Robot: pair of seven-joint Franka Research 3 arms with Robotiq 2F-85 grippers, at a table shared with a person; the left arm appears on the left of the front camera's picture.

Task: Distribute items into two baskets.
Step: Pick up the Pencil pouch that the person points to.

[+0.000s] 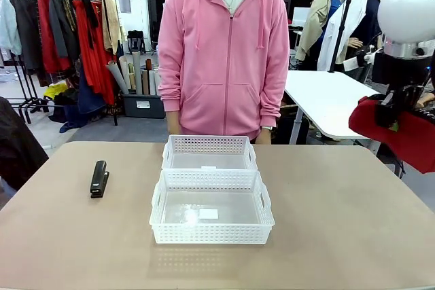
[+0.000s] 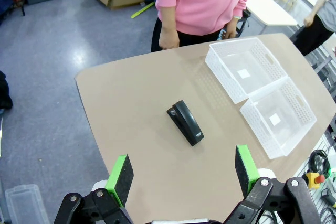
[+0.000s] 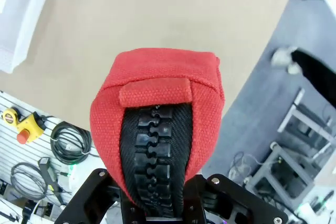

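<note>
My right gripper (image 1: 394, 110) hangs high at the right edge of the table, shut on the red fabric pouch (image 1: 401, 130). The right wrist view has the pouch (image 3: 157, 124) end-on, its black zipper facing the camera. A black stapler (image 1: 99, 178) lies flat on the table's left side. Seen from the left wrist, the stapler (image 2: 185, 122) lies below and ahead of my open left gripper (image 2: 184, 174), which is well above the table. Two white lattice baskets stand end to end at the table's middle: the larger near one (image 1: 211, 208) and the narrower far one (image 1: 209, 152).
A person in a pink hoodie (image 1: 224, 52) stands at the far edge behind the baskets, hands down at the sides. A white table (image 1: 326, 100) stands behind on the right. The tan tabletop (image 1: 340, 222) is bare to the right of the baskets.
</note>
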